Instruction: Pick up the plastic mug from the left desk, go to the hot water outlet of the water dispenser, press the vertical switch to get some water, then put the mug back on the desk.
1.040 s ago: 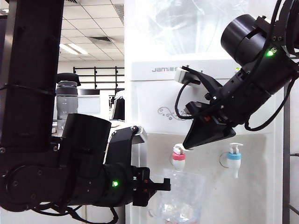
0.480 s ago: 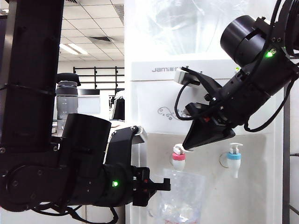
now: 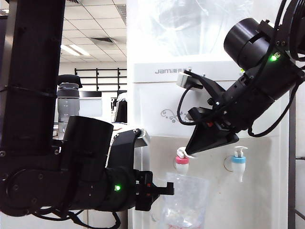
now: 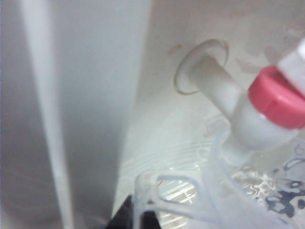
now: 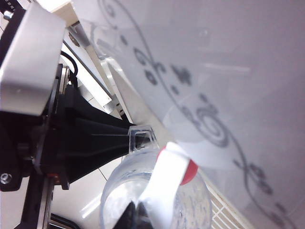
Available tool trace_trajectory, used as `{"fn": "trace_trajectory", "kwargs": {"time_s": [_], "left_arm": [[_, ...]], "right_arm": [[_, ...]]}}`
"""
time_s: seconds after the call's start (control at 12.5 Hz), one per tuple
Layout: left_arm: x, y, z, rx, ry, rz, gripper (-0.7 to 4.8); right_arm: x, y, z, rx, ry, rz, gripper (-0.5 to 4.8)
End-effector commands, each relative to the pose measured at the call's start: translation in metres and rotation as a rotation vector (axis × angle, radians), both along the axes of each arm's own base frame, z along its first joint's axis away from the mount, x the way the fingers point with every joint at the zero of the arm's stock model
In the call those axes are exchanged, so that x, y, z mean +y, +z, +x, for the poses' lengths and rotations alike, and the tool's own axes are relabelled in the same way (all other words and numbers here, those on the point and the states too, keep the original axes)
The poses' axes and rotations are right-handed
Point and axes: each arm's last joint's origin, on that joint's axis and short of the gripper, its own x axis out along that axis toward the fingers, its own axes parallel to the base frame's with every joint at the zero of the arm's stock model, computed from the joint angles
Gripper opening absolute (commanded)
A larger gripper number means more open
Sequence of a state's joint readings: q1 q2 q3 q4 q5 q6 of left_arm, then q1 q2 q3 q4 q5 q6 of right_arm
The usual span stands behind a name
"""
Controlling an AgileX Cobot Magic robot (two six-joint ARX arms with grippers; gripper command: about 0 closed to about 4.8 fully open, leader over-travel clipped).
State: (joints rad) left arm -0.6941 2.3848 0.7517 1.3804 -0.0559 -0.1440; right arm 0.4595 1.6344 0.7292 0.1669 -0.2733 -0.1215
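The plastic mug [image 3: 185, 200] stands upright, long axis vertical and mouth up, directly beneath the hot water outlet [image 3: 182, 164] of the water dispenser [image 3: 162, 95]. Its thin handle points back toward the left tool [image 3: 167, 189], which is clamped shut on that handle and holds the mug level out in front of itself. In the left wrist view the mug's rim [image 4: 224, 191] sits just under the red-collared tap [image 4: 276, 98].

The right tool [image 3: 189, 151] comes down at a slant from above, jaws closed on nothing, its tip resting on the vertical switch [image 3: 181, 152]. The right wrist view shows the white lever [image 5: 164, 179] just ahead of the tool tip, with the mug's open mouth [image 5: 152, 200] below.

Compared with a second earlier, the right arm has shifted only very slightly; mug and left tool are unchanged, but the tap's white lever is pushed further down.
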Motion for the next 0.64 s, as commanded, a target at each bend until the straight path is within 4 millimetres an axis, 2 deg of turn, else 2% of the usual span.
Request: {"fn": "trace_trajectory", "kwargs": {"time_s": [0.08, 0.64], "left_arm": [[0.0011, 0.0084, 0.0051, -0.051, 0.044, -0.039, -0.05], [0.0011, 0.0084, 0.0051, -0.051, 0.044, -0.039, -0.05]], "right_arm": [[-0.0064, -0.0075, 0.0048, 0.04, -0.138, -0.052, -0.05], [-0.0061, -0.006, 0.0063, 0.017, -0.148, -0.049, -0.05]]}}
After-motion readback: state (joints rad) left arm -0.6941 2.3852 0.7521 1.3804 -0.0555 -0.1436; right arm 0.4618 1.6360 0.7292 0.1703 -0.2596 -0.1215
